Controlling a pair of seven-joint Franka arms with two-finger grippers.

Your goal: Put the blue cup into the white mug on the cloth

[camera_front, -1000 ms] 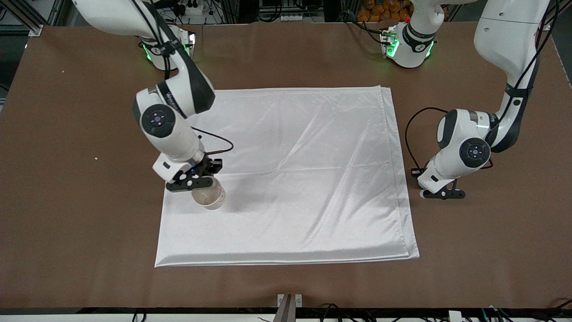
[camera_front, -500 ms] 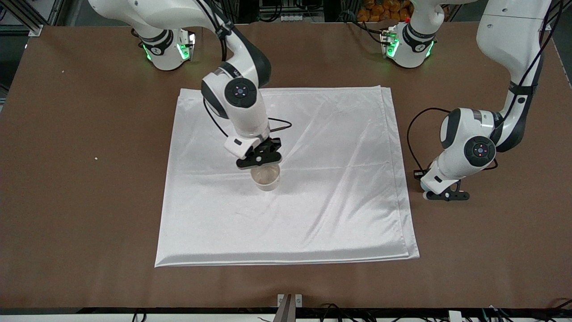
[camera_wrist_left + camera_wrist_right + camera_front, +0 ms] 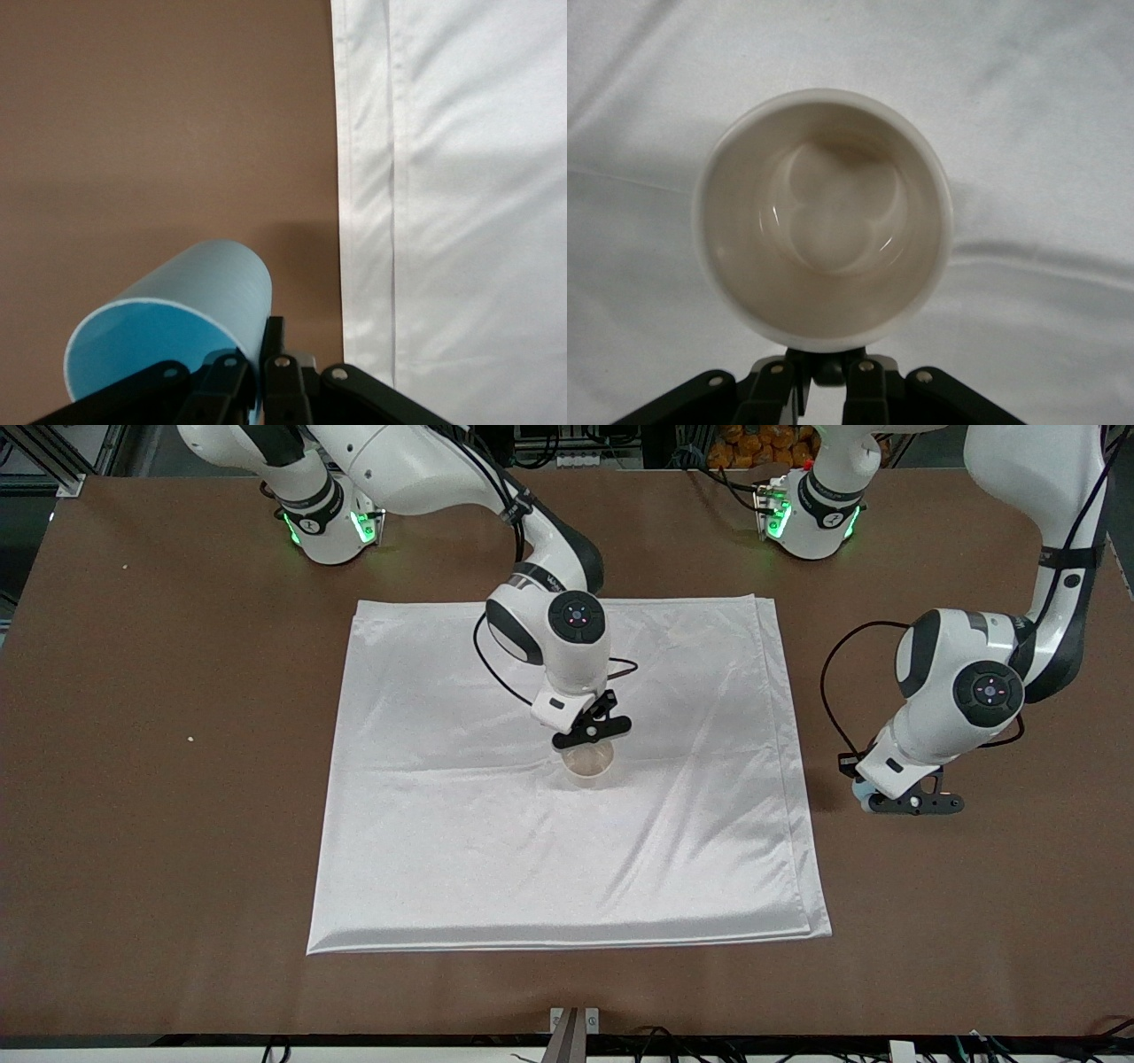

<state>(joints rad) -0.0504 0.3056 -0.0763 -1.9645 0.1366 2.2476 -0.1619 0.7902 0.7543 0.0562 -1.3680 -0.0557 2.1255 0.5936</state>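
Right gripper (image 3: 592, 737) has carried white mug (image 3: 590, 761), clamped, to frame-center over the cloth (image 3: 443, 824). Left gripper (image 3: 912, 802) holds blue cup (image 3: 173, 328) clamped, frame right, over bare table (image 3: 159, 779).

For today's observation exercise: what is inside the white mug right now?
Nothing: the white mug shows only its bare beige inside, over the cloth, held by the right hand. The blue cup is in the left hand.

Bright, even overhead light gives the cloth (image 3: 567, 779) a soft sheen and faint shadows, while both wrist views look slightly soft.
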